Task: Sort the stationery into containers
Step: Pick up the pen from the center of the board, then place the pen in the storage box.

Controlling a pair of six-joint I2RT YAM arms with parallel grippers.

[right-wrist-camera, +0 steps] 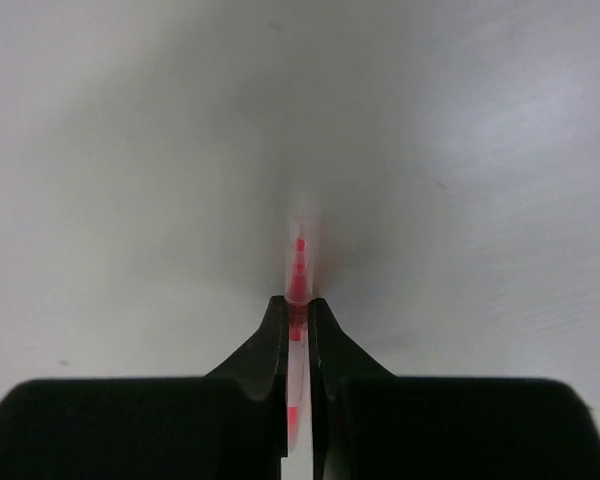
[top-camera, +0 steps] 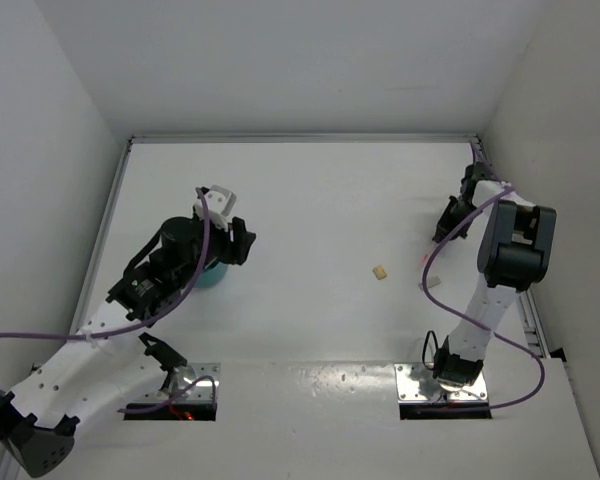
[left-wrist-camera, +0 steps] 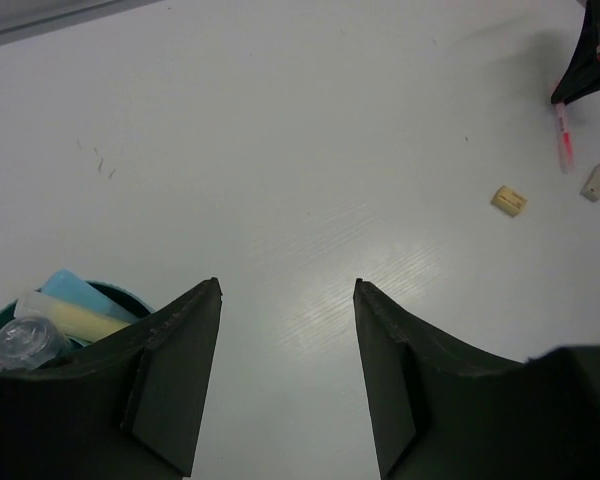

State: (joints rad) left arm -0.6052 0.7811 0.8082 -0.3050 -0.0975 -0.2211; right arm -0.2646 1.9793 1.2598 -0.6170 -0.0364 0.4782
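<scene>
Thin clear pen with pink core (right-wrist-camera: 298, 262): pinched between the closed right fingers (right-wrist-camera: 265, 345), at the right side of the white desk (right-wrist-camera: 130, 150). Round teal plastic holder (top-camera: 213, 277): pastel markers (left-wrist-camera: 75, 318) stowed inside, placed below the left fingers (left-wrist-camera: 180, 370), which are spread wide with nothing held. Small tan block (left-wrist-camera: 508, 200) and grey block (left-wrist-camera: 597, 181): laid near the pen.

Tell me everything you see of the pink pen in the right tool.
The pink pen is thin, with a clear plastic-looking barrel and a red-pink core. The right tool is shut on it, pinching its sides, with one end jutting out in front. It sits low over the white table; whether it touches the surface is unclear.
</scene>
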